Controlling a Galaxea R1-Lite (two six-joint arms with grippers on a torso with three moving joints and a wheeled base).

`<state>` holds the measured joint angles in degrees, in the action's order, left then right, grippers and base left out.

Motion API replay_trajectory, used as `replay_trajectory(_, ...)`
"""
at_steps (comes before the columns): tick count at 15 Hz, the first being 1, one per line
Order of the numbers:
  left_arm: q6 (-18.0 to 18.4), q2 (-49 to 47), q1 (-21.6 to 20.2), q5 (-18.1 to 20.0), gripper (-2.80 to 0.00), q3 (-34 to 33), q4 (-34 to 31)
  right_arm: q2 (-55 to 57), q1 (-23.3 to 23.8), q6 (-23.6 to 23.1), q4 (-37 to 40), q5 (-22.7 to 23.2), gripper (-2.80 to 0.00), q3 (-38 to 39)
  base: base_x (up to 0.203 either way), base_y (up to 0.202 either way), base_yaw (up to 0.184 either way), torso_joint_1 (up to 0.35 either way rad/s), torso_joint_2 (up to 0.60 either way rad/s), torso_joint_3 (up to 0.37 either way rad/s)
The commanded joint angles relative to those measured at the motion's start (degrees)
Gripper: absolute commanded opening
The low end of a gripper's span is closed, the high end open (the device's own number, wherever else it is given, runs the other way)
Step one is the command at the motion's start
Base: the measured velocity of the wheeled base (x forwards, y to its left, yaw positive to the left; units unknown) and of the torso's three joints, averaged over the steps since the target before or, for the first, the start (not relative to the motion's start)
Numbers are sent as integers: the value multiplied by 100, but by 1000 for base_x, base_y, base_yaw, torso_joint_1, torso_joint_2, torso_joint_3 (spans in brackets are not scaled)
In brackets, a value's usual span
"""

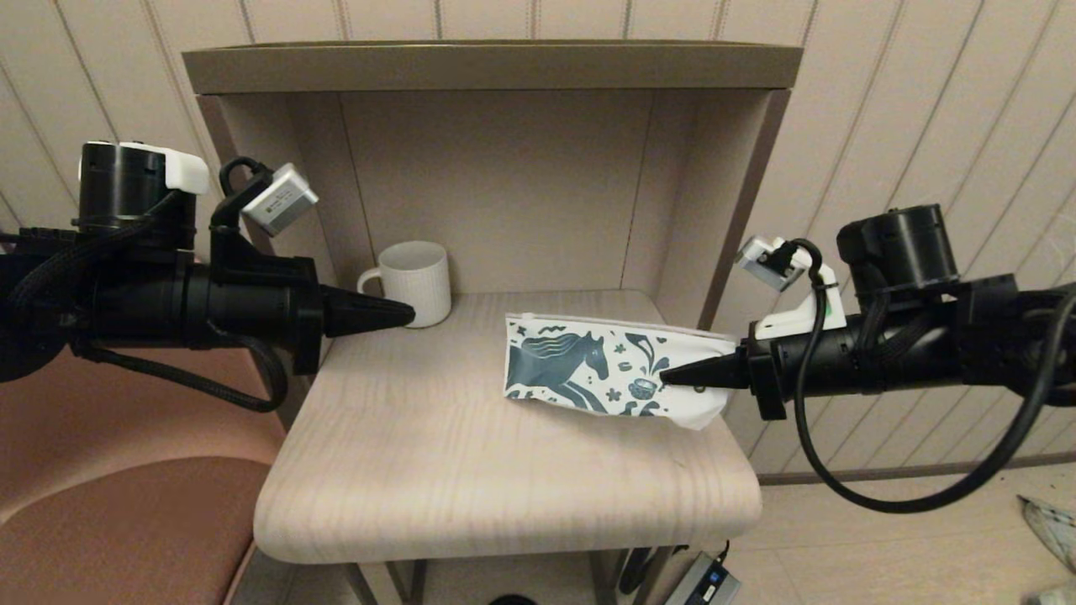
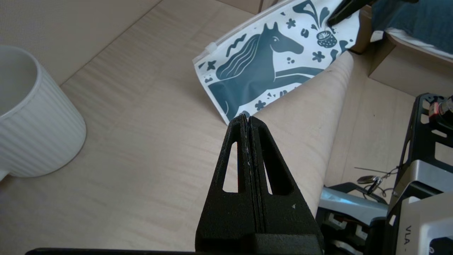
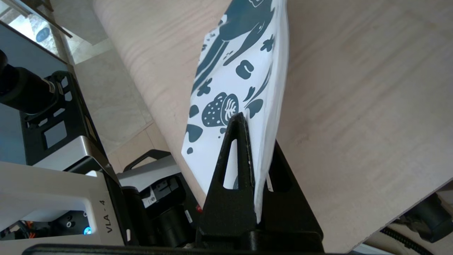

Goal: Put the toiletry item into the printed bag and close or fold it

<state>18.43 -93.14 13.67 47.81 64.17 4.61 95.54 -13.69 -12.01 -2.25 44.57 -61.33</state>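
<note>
Your right gripper [image 1: 672, 376] is pinching the printed bag [image 1: 588, 370] by one end (left gripper [image 1: 408, 314] clenched empty beside the mug [image 1: 414, 281]); it is sagging and risking slipping onto the tabletop [image 1: 471, 454].

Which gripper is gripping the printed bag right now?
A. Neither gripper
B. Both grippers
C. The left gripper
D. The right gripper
D: the right gripper is shut on one end of the printed bag, while the left gripper is shut on nothing, near the white ribbed mug.
</note>
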Motion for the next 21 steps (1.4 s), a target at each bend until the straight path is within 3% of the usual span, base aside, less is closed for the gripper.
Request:
replay_trajectory(1, 11, -3, 5, 26, -280, -10, 5, -9, 0, 5, -122, 14, -280, 51, 0, 0, 0, 0, 0, 0)
replay_trajectory(3, 11, -3, 5, 26, -280, -10, 5, -16, -13, 4, -146, -16, -280, 96, 0, 0, 0, 0, 0, 0)
replay_trajectory(4, 11, -3, 5, 26, -280, -10, 5, -34, -46, -13, -168, -116, 0, 164, 0, 0, 0, 0, 0, 0)
replay_trajectory(12, 20, -3, 5, 26, -280, -1, 5, -35, -11, 55, -153, -155, 0, 1, 0, 0, 0, 0, 0, 0)
replay_trajectory(19, -110, 115, -3, -43, -280, 64, -2, -217, 80, 567, -580, -264, 0, -39, 0, 0, 0, 0, 0, 0)
replay_trajectory(20, -224, 260, -1, -130, -280, -24, -1, -514, 57, 579, -580, -264, -280, 63, 0, 0, 0, 0, 0, 0)
replay_trajectory(21, -265, 428, -2, -167, -280, -179, -1, -778, 36, 587, -577, -264, -280, 178, 0, 0, 0, 0, 0, 0)
